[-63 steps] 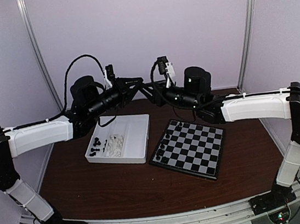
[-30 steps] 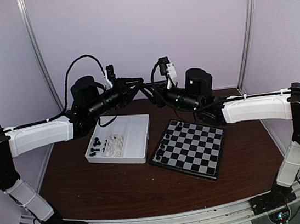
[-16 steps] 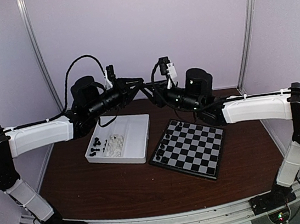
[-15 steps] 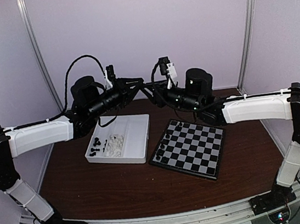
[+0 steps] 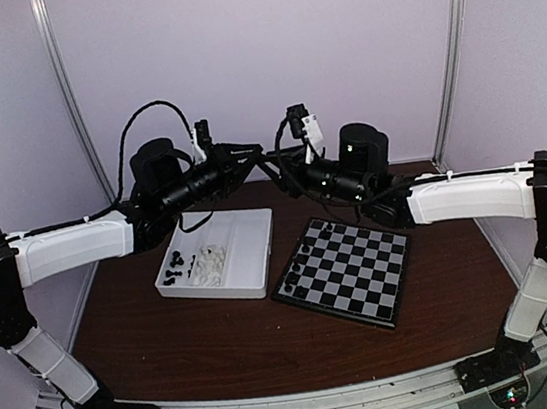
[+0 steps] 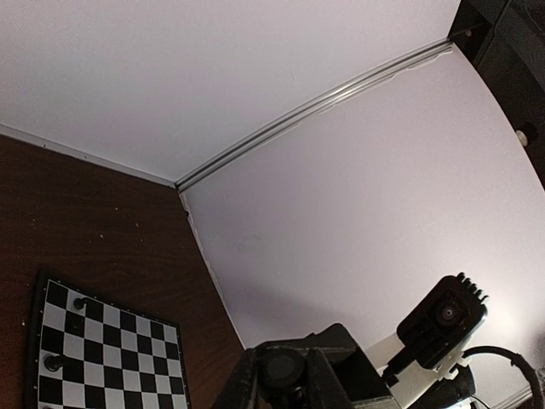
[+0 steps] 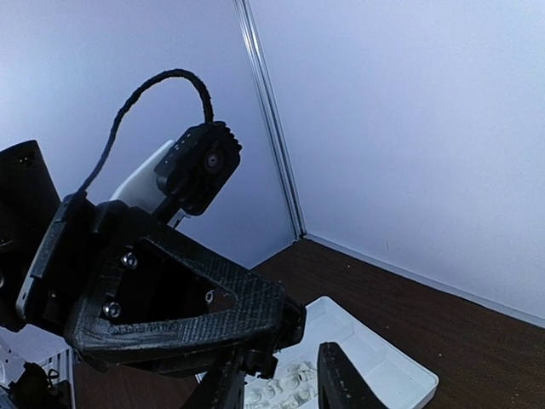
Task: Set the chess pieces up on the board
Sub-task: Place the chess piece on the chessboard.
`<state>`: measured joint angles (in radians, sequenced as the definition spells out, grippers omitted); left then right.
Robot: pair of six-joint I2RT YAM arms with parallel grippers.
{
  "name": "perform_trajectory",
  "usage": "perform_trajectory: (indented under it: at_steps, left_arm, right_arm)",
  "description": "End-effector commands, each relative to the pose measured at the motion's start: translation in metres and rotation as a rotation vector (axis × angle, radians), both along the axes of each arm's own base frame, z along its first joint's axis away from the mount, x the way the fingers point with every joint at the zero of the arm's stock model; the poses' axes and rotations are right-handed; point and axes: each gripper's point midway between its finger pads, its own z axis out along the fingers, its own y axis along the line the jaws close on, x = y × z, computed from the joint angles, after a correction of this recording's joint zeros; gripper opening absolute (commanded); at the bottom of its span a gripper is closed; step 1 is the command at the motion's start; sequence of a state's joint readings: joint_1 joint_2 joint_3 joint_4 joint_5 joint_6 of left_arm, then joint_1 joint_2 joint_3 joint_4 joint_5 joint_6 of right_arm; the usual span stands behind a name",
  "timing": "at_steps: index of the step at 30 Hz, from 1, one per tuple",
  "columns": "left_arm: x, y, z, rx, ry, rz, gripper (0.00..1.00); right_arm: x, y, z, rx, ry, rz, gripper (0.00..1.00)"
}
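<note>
Hanging tip to tip above the far side of the table (image 5: 221,342), my right gripper (image 7: 281,362) has its fingers spread, but whether my left gripper (image 7: 277,328) is clamped I cannot tell.

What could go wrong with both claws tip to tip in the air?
1. The left claw and the right claw are tip to tip, contact unclear; a small drift could jam them together.
2. A black chess piece is visible between them; if passed here it could drop onto the table.
3. A low descent could knock the black pieces on the board.
</note>
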<state>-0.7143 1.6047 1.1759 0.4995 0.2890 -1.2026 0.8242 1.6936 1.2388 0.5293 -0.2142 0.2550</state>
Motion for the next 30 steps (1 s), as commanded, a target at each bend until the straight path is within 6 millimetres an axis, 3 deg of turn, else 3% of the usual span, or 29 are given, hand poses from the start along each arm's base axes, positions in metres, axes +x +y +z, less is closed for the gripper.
perform_trajectory:
  at_steps: [1, 20, 30]
  left_arm:
    - [-0.002, -0.005, 0.011, -0.003, -0.019, -0.019, 0.19]
    - [0.001, -0.008, 0.006, -0.005, -0.003, -0.027, 0.22]
    - [0.001, -0.001, 0.010, 0.043, -0.050, 0.015, 0.46]
  right_arm:
    - [-0.011, -0.007, 0.030, -0.026, -0.101, 0.015, 0.29]
    - [-0.007, -0.006, 0.026, -0.060, -0.093, 0.003, 0.07]
    - [-0.008, -0.013, 0.014, -0.072, -0.041, -0.015, 0.01]
